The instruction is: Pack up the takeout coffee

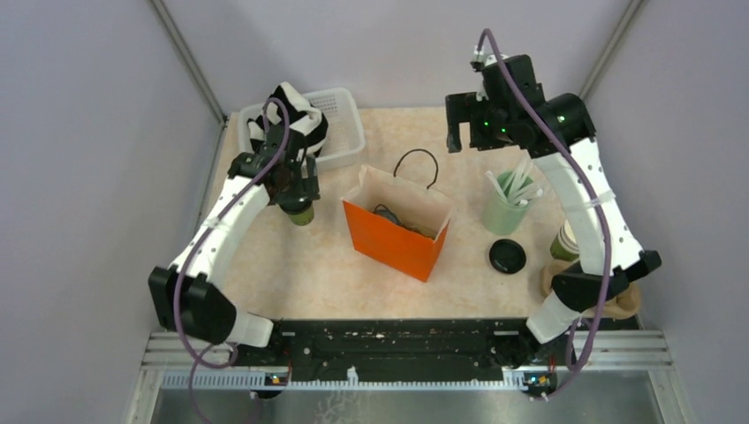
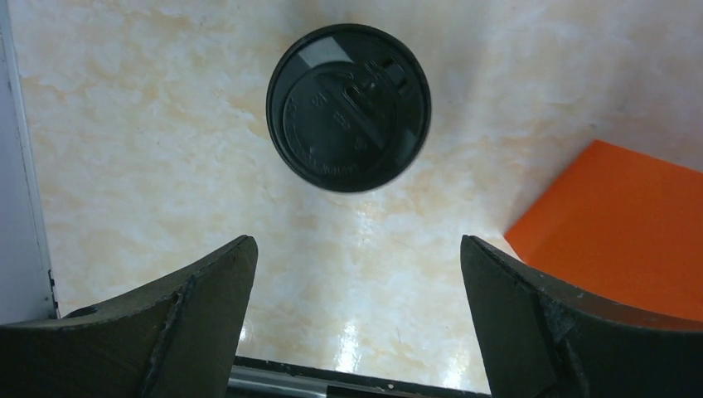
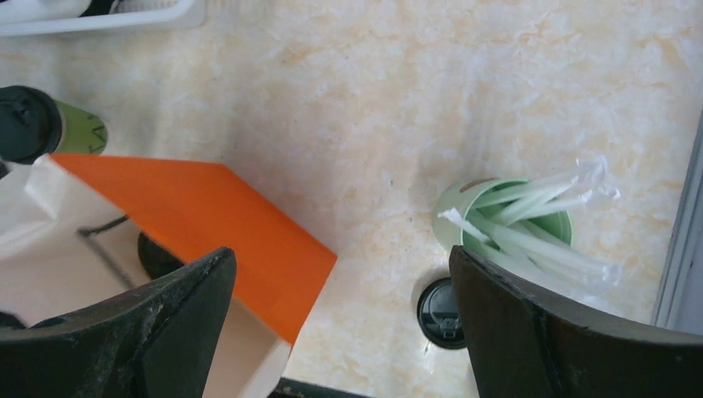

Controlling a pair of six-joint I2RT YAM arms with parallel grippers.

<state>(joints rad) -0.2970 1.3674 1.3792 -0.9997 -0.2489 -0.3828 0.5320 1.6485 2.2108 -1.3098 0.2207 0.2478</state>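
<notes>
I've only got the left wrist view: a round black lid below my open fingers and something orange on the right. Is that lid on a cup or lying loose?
Observer: On a cup. The right wrist view shows the lid capping a green cup that stands near the orange bag.
Operator: Is the bag open?
Observer: Yes, from above its mouth stands open, facing up.
Operator: Where's the other cup?
Observer: Far right, past a loose black lid: a second green cup, partly hidden by the right arm.
</notes>
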